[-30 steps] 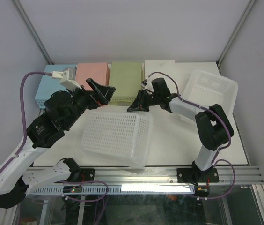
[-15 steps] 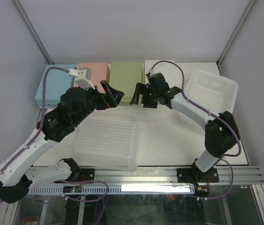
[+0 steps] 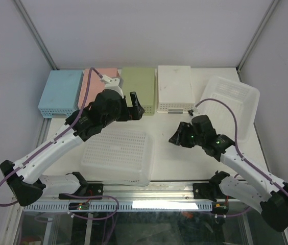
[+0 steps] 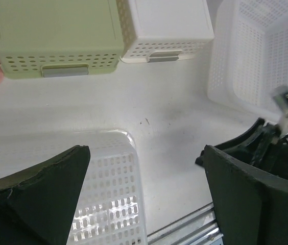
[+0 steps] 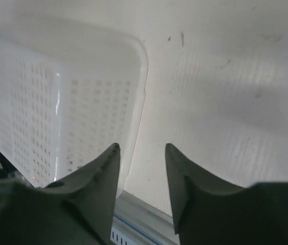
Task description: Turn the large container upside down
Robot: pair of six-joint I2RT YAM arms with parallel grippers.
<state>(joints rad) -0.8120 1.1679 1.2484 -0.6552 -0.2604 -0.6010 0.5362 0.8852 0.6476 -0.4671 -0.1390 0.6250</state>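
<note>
Two white perforated plastic baskets are sitting here: the large container [image 3: 117, 155] and a second basket [image 3: 231, 102]. Four small rectangular perforated boxes are standing too: blue box [image 3: 61, 92], pink box [image 3: 90, 87], green box [image 3: 138, 81], white box [image 3: 174, 87].

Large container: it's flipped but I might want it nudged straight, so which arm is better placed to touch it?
Right, probably. The right gripper is partly open beside the large container, whose side wall shows just ahead of its fingers. The left gripper hangs open past the far edge, over the table.
</note>
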